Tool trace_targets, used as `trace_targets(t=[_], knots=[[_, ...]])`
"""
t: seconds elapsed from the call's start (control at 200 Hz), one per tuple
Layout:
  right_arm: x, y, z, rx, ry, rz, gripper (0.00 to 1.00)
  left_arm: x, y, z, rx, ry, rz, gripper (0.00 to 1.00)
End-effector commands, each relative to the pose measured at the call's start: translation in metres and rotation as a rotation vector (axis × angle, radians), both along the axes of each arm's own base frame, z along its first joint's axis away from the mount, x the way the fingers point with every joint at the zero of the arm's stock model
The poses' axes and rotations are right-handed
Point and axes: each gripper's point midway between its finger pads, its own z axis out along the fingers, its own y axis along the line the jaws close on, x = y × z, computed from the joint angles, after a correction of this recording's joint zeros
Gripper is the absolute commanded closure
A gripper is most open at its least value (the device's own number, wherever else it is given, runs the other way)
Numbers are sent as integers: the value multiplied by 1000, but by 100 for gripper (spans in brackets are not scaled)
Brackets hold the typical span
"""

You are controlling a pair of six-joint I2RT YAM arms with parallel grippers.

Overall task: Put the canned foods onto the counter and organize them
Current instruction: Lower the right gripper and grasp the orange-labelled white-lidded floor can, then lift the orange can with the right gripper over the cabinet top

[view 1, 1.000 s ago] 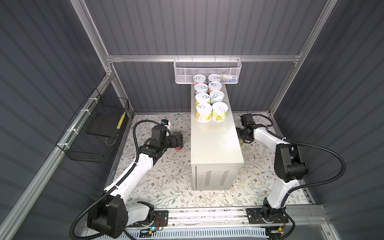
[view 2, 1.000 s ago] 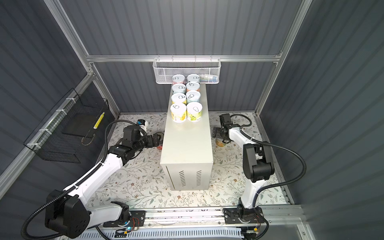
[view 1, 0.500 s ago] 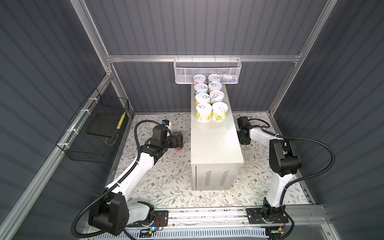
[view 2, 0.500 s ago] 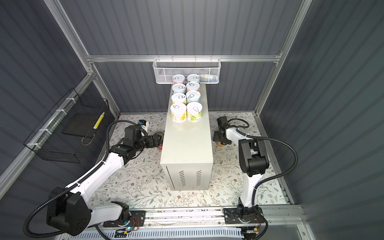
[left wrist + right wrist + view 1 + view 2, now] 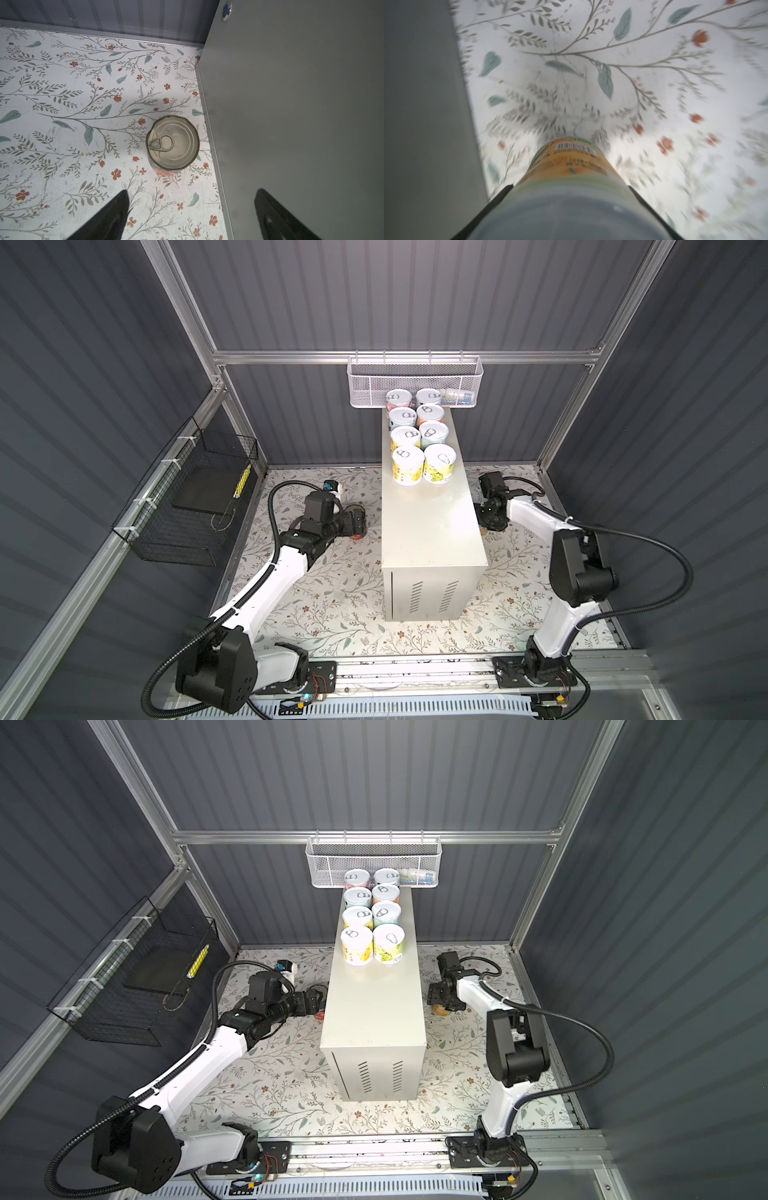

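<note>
1. The worktop [image 5: 432, 522] is a tall cream-white metal cabinet with a long flat top and vent slits on its near end. It stands on the floral floor [image 5: 340, 597].
2. Eight tins [image 5: 419, 435] stand upright at the worktop's far end, two abreast and four deep, touching or nearly touching. All have silver pull-tab lids. The nearest pair wear yellow printed labels, and those behind show pale blue, orange and pink.
3. The white mesh basket [image 5: 415, 377] hangs on the back wall just behind the last pair.
4. A pink-labelled tin [image 5: 172, 143] stands upright on the floor just beside the worktop's left side wall. Its dull silver lid faces up with the ring tab lying flat.
5. The left tool [image 5: 191, 207] is released, with its dark fingers [image 5: 108, 218] spread wide, clear of that tin.
6. The right tool [image 5: 570, 187] is clenched on an orange-labelled tin [image 5: 571, 162] low beside the worktop's right wall. The label shows a barcode and a green edge.
7. That wrist view is blurred, so whether this tin touches the floor cannot be told.
</note>
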Motion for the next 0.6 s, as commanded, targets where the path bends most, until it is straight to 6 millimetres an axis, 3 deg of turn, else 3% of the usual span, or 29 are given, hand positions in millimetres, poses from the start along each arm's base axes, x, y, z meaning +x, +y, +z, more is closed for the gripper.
trace_targets(t=[0.0, 0.24, 0.345, 0.45, 0.595], knots=[[-22, -1, 73, 2, -99, 61, 100, -6, 4, 6, 0, -4, -5, 5], [-92, -8, 183, 4, -200, 163, 100, -10, 4, 11, -2, -9, -11, 5], [-117, -8, 221, 20, -240, 189, 100, -9, 3, 11, -4, -5, -14, 5], [-138, 0, 260, 5, -297, 238, 100, -9, 1, 11, -9, -2, -19, 5], [-157, 22, 299, -54, -340, 319, 100, -8, 0, 11, -13, 3, -23, 5]])
